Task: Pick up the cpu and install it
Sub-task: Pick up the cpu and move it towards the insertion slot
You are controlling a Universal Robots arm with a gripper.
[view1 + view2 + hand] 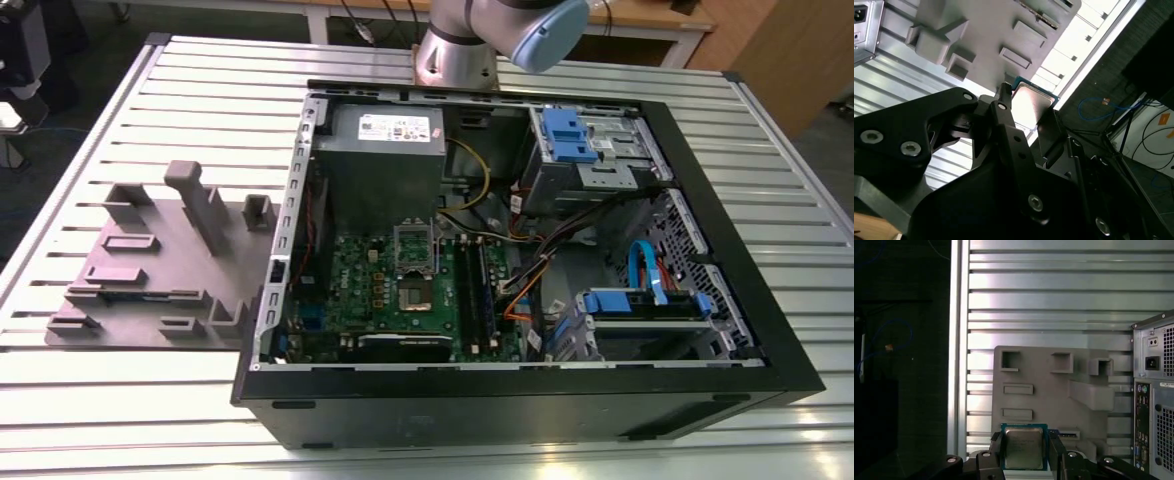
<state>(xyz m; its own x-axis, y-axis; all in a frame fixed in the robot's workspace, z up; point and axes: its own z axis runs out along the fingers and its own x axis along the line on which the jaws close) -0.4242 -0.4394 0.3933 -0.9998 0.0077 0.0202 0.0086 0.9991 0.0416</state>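
Worktop [120, 400] of ribbed metal carries, in the exterior view, a grey tray [147, 270] and, just beside it on the exterior view's right, the open computer case [534, 400], with a silver socket frame [416, 262] near the middle of its green board [354, 280]. In the second wrist view the cpu [1033, 106] sits pinched between the black jaws, which close on two opposite edges, with the tray [989, 30] beyond it. In the first wrist view the cpu [1024, 447] shows its metal top over the tray [1054, 390] edge, in none of its pockets, while the case's rear panel [1154, 405] stands to one side. I judge the socket lies that way from the jaws.
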